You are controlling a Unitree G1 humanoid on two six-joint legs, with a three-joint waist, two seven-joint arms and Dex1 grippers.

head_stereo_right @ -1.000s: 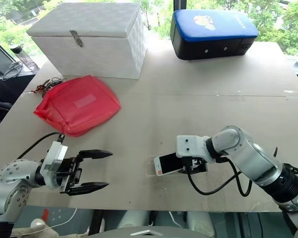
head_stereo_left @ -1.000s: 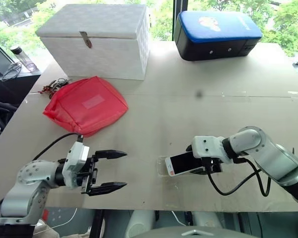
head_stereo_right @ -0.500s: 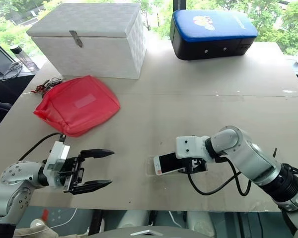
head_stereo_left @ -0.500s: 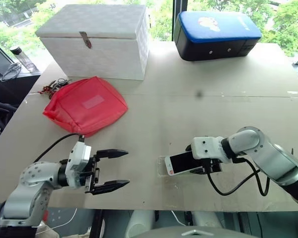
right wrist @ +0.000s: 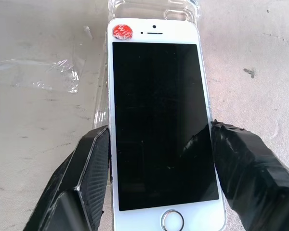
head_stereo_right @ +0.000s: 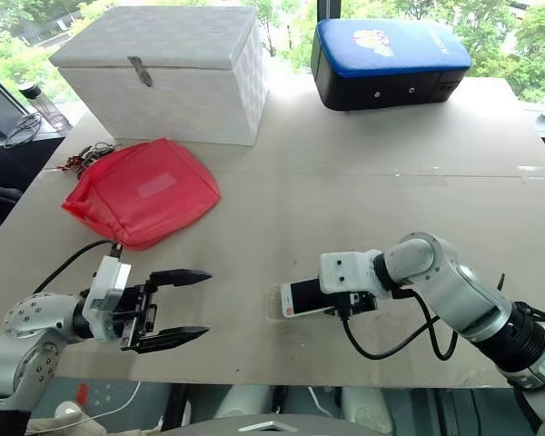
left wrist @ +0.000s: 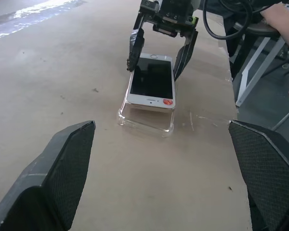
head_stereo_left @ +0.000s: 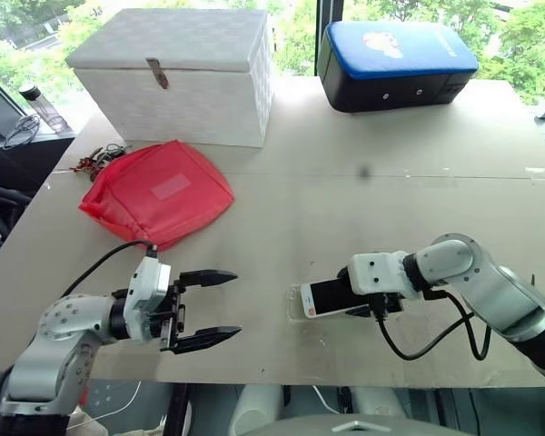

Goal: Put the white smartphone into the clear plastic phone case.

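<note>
Right gripper [right wrist: 159, 159] pinched the phone [right wrist: 159, 120] by its long edges over the case [left wrist: 144, 120]; left gripper [head_stereo_left: 204, 309] gaped wide, empty.

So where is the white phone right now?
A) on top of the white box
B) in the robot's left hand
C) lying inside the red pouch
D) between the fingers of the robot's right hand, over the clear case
D: the white smartphone sits between the two black fingers of the right hand, lying over the clear plastic phone case, while the left hand is open and holds nothing.
</note>
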